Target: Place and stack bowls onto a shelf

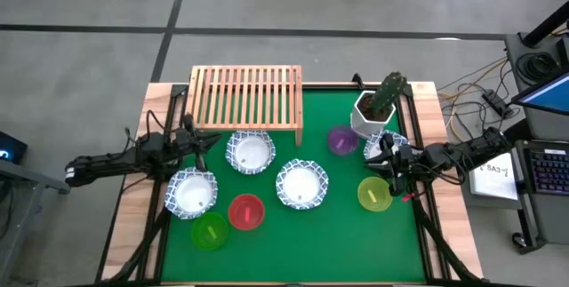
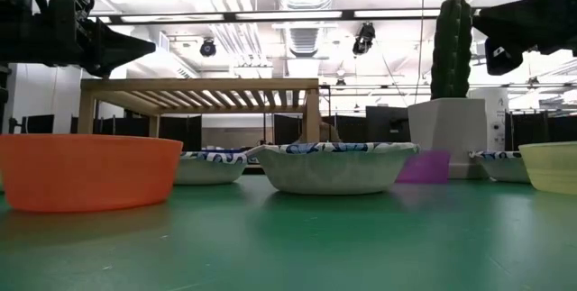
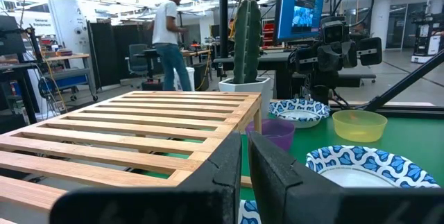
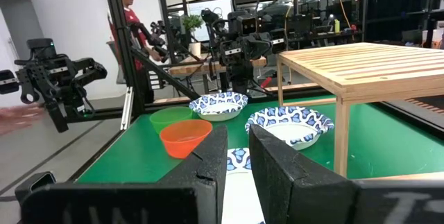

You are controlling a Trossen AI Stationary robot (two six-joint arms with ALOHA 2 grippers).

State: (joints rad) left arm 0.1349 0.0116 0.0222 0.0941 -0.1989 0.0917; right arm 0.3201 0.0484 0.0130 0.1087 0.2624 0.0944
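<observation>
The wooden slat shelf (image 1: 247, 96) stands on its legs at the table's far edge, with nothing on it. Three patterned bowls (image 1: 251, 152), (image 1: 302, 184), (image 1: 191, 193) rest on the green mat, and another (image 1: 378, 145) lies partly under my right gripper (image 1: 383, 159). Red (image 1: 246, 211), green (image 1: 211, 231), yellow-green (image 1: 374, 195) and purple (image 1: 341, 139) bowls sit singly around them. My left gripper (image 1: 216, 139) is shut and hangs level above the mat beside the shelf's left front leg. My right gripper (image 4: 238, 156) stands slightly open, with nothing between its fingers.
A white pot with a cactus (image 1: 378, 107) stands at the far right, close to the right gripper. A monitor and keyboard (image 1: 547, 167) lie off the table's right side. People stand in the room beyond (image 3: 168, 30), (image 4: 128, 2).
</observation>
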